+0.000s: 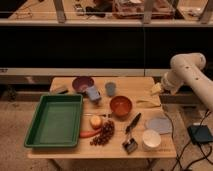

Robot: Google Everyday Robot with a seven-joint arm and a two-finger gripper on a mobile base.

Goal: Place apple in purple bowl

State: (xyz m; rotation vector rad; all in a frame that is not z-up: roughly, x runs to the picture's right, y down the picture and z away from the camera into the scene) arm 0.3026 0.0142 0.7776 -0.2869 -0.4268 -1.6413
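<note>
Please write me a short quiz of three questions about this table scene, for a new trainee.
1. True or false: the apple lies inside the purple bowl.
2. Which lies right beside the apple? A) carrot B) cup C) grey plate
3. Fill in: the gripper hangs at the table edge, nearer the ___ bowl than the purple bowl.

Key: 1 false; 2 A; 3 orange bowl.
</note>
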